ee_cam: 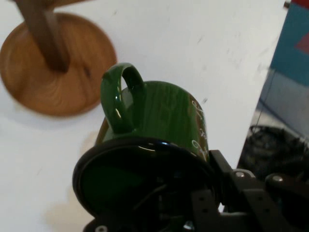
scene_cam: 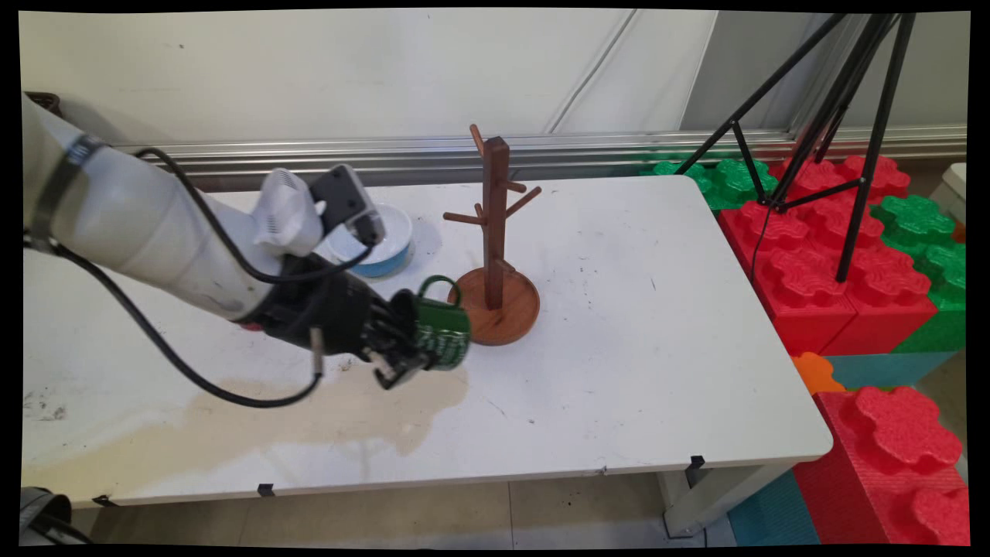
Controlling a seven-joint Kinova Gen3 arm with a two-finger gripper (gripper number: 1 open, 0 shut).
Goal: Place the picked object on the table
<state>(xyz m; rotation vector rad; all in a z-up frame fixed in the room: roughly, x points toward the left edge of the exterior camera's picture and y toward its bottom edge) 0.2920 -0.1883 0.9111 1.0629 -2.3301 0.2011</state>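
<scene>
Gripping a green mug (scene_cam: pixel 441 333) by its rim, the gripper (scene_cam: pixel 406 352) holds it sideways above the table (scene_cam: pixel 619 371), just beside the wooden mug tree (scene_cam: pixel 495 255); white lettering unreadable, blue bowl (scene_cam: pixel 383 240) behind, contents hidden

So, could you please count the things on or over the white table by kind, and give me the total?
Mugs: 1, the green mug, held in the end effector beside the stand.
Mug stands: 1, the wooden mug stand.
Bowls: 1, the blue and white bowl, behind the arm.
Other things: 1, a red object, mostly hidden by the arm.
Total: 4.
</scene>
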